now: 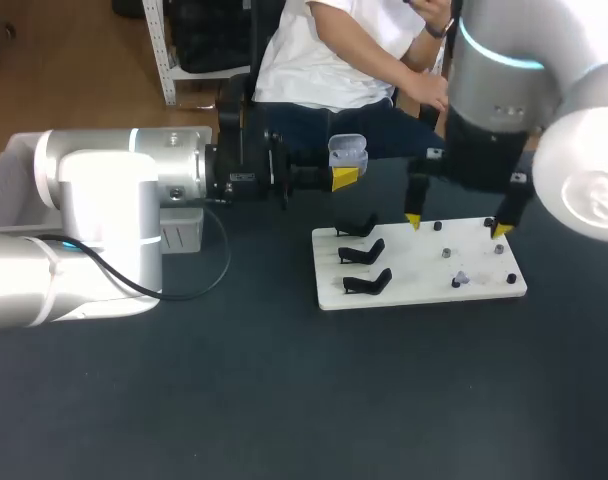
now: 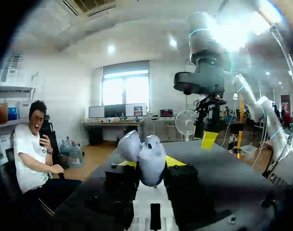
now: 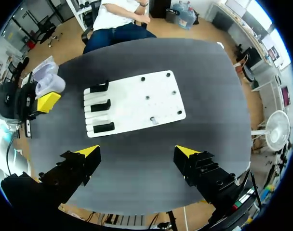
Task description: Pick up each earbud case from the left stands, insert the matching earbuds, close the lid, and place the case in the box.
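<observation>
While open-lidded for loading, earbud case [image 2: 148, 155] is pinched by left gripper [image 1: 344, 172]; right gripper [image 1: 457, 225] is spread above the board [image 1: 414, 287].

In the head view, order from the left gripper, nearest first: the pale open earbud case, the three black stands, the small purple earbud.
1. Pale open earbud case, in the left gripper.
2. Three black stands, white board's left end.
3. Small purple earbud, farther right.
</observation>
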Robot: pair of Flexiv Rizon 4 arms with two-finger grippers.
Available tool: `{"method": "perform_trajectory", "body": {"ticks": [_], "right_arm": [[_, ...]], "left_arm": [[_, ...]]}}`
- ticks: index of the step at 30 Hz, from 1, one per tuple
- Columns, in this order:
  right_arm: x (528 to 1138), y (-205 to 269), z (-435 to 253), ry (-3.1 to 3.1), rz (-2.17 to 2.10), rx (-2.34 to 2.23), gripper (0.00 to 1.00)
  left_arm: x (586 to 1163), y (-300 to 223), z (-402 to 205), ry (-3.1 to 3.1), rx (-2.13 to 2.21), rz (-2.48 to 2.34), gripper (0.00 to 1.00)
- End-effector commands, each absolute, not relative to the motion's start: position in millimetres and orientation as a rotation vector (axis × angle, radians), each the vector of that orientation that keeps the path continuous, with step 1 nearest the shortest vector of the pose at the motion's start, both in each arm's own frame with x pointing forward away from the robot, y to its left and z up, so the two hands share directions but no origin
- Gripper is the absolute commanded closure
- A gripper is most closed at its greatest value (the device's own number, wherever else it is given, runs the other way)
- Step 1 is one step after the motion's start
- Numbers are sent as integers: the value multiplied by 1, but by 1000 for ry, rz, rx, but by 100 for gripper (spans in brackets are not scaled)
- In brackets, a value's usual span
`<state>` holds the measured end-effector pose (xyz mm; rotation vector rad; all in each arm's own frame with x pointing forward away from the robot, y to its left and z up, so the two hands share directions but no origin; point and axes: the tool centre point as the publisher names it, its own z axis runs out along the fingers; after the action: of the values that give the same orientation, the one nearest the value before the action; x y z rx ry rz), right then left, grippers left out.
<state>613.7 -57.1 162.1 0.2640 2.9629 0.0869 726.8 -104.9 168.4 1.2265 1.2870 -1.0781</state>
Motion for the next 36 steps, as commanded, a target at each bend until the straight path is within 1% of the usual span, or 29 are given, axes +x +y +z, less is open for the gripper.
{"method": "perform_trajectory", "body": {"ticks": [1, 8, 12, 18, 27, 36], "right_arm": [[610, -75, 140, 2880, 140, 340, 0], [620, -90, 98, 2858, 153, 536, 0], [628, -98, 81, 2801, 98, 533, 0], [630, -100, 59, 2721, 146, 495, 0], [633, -94, 38, 2701, 214, 487, 0], [638, -91, 36, 2689, 297, 519, 0]], "left_arm": [[725, -105, 167, 1282, 1218, -1071, 100], [725, -105, 167, 1282, 1218, -1071, 100], [725, -105, 167, 1282, 1218, -1071, 100], [725, -105, 167, 1282, 1218, -1071, 100], [725, -105, 167, 1282, 1218, -1071, 100], [725, -105, 167, 1282, 1218, -1071, 100]]}}
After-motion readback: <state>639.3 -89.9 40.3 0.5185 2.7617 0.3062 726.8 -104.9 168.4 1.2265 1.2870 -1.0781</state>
